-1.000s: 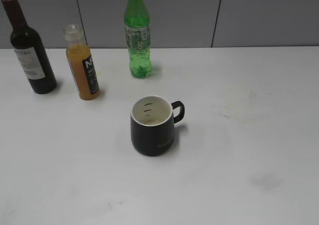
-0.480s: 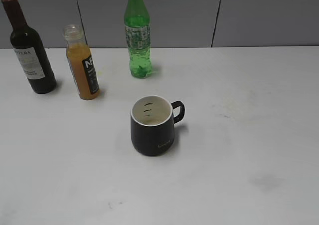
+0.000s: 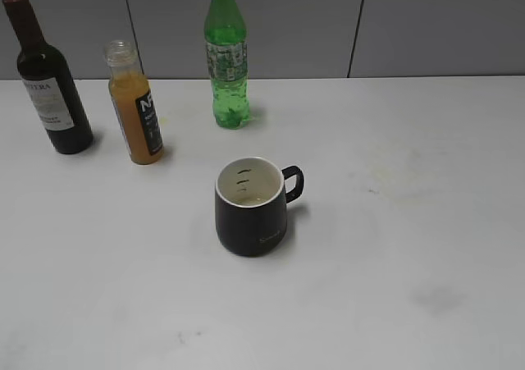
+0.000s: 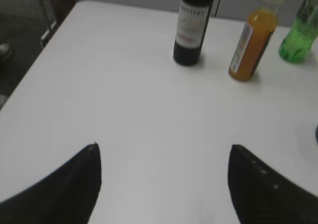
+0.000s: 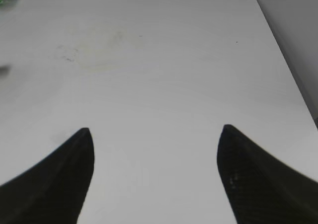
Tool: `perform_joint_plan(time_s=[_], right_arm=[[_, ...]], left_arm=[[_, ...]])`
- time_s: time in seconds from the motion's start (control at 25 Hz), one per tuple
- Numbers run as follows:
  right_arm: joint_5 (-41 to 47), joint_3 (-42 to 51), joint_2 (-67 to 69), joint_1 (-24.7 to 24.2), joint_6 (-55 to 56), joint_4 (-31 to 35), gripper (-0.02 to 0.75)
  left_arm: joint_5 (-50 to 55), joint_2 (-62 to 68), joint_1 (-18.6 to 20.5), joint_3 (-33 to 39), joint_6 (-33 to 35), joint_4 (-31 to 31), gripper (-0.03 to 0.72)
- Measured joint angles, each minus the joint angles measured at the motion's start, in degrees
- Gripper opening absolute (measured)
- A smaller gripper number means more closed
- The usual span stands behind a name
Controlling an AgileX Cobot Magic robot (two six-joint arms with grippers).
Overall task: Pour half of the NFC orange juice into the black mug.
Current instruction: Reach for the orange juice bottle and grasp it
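Observation:
The NFC orange juice (image 3: 138,111), a small capless bottle with a black label, stands upright at the back left of the white table; the left wrist view shows the same bottle (image 4: 252,45) far ahead to the right. The black mug (image 3: 251,206) sits mid-table, white inside, handle to the right. My left gripper (image 4: 163,147) is open over bare table, well short of the bottle. My right gripper (image 5: 155,129) is open over bare table too. Neither gripper appears in the exterior view.
A dark wine bottle (image 3: 47,79) stands left of the juice, and a green soda bottle (image 3: 225,54) stands behind the mug. The table's left edge (image 4: 37,70) and right edge (image 5: 283,60) show in the wrist views.

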Motion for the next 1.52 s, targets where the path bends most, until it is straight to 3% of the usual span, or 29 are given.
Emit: perform_joint_plan(time_s=[0.36,0.68,1.0,1.32,1.52], right_arm=[[0.0,0.0,0.0,0.0,0.0,0.0,0.585],[0.0,0.0,0.0,0.0,0.0,0.0,0.585],[0.02,0.0,0.0,0.0,0.0,0.0,0.585],[0.02,0.0,0.0,0.0,0.0,0.06,0.585],[0.02,0.0,0.0,0.0,0.0,0.11,0.585]], left_arm=[[-28.42,12.52,0.0,0.13,3.65,-0.56,0.61],[-59.59,29.35,-2.16,8.59,4.58,-3.58,0.61],[-81.37,47.62,-10.55,12.69,4.58,-3.59,0.606],[-96.0,69.97,-19.82,12.74,4.58,-2.74,0.612],[-105.2,83.31,-21.98,12.12,4.58,-2.14,0.634]])
